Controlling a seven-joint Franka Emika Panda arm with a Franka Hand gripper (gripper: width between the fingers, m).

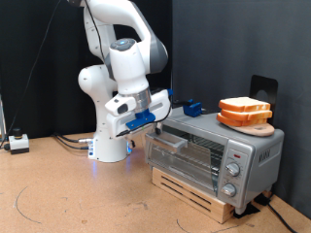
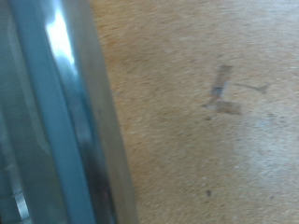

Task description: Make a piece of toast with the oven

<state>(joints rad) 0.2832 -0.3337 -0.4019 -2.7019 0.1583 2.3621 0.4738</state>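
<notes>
Toast (image 1: 243, 106) sits untouched on the round board (image 1: 255, 126) atop the oven (image 1: 216, 155); my gripper (image 1: 158, 115) is at the door's top edge, fingers open, door-opening step apparently in hand.

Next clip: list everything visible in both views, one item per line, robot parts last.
oven: one, silver, glass door shut, two knobs, exterior view's right.
bread slices: two stacked, cream with golden crust, on top of the oven.
wooden board: one, tan, round, under the slices.
wooden pallet: one, pale, beneath the oven.
black panel: one, behind the bread.
white box: one, exterior view's left edge, cable attached.
table: brown, speckled; also fills the wrist view.
arm: one, white, centre.
gripper: one, blue and white, by the oven's upper edge on the exterior view's left; fingers open.
</notes>
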